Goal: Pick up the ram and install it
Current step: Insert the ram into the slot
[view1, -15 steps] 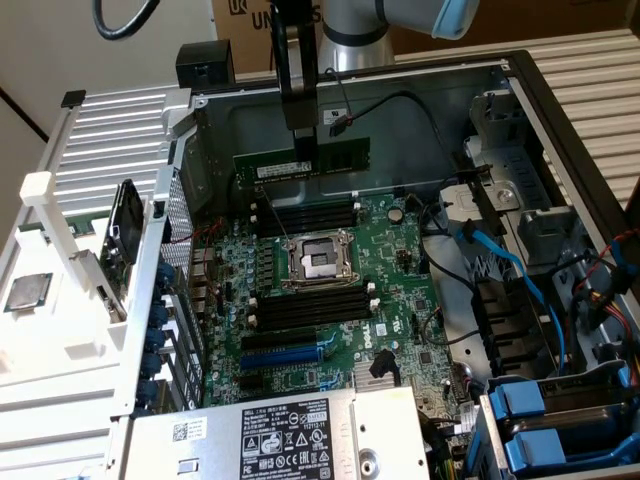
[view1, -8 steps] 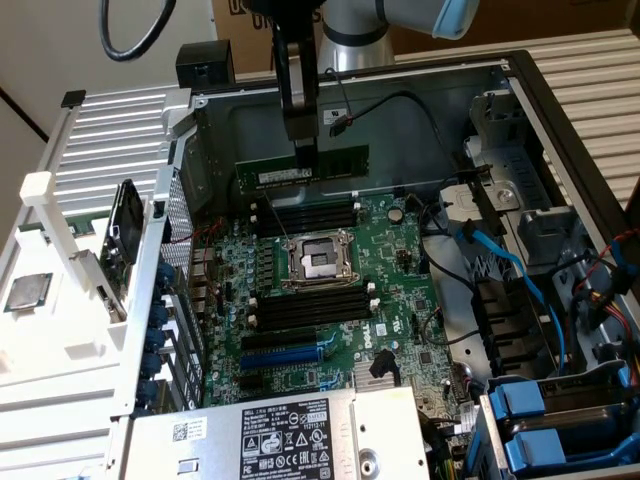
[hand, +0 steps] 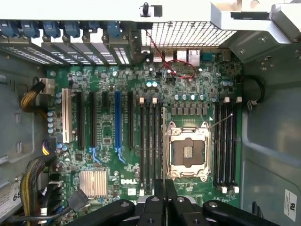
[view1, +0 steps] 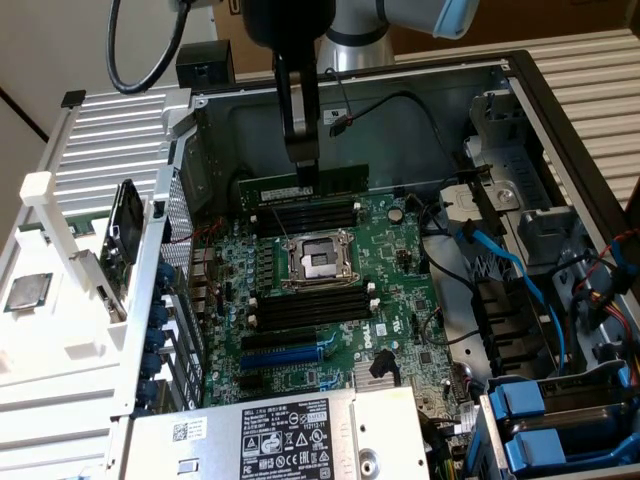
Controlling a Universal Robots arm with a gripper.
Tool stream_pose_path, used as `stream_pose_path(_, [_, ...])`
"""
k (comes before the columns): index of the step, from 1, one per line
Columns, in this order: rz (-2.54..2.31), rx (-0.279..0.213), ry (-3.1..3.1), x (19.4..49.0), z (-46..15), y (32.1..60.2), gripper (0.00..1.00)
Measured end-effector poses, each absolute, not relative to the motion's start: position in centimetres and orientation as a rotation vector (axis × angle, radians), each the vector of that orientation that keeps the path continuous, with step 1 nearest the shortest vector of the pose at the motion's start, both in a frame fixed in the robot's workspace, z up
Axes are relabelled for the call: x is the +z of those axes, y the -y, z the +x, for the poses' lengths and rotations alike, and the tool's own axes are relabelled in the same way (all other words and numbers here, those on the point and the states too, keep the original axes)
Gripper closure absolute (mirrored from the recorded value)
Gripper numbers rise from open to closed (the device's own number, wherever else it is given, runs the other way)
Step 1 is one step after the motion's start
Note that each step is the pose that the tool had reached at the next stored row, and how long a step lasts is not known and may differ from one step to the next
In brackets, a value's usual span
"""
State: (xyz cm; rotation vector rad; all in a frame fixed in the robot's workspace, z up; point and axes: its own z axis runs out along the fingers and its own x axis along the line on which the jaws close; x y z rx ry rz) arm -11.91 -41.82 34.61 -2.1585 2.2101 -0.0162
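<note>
The gripper (view1: 302, 165) reaches down into the open computer case, on the side of the processor socket (view1: 318, 262) that is toward the blue slot (view1: 285, 353). Its jaws are pinched close together, and they look to be holding the ram (view1: 270, 187) by the middle of its top edge. The ram is the long green stick with a white label. It stands on its thin edge and lies the same way as the row of black slots (view1: 300, 215) just beside the socket. It is held in the air, well above that row. Its bottom edge is not touching a slot.

In the wrist view the two fingers (hand: 158, 193) point straight down at the green board (hand: 108, 155).

The job right now looks like lining the stick up with one slot. To do it well, I think the stick must stay straight up, not leaning, with both ends level over the slot. The push should be straight down and gentle. A crooked push could bend the stick or miss the slot.
</note>
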Motion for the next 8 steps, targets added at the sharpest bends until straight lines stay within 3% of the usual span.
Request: stream_pose_path(8, [-2.156, -0.013, -2.209, 34.18, -11.91, 42.01, 0.88])
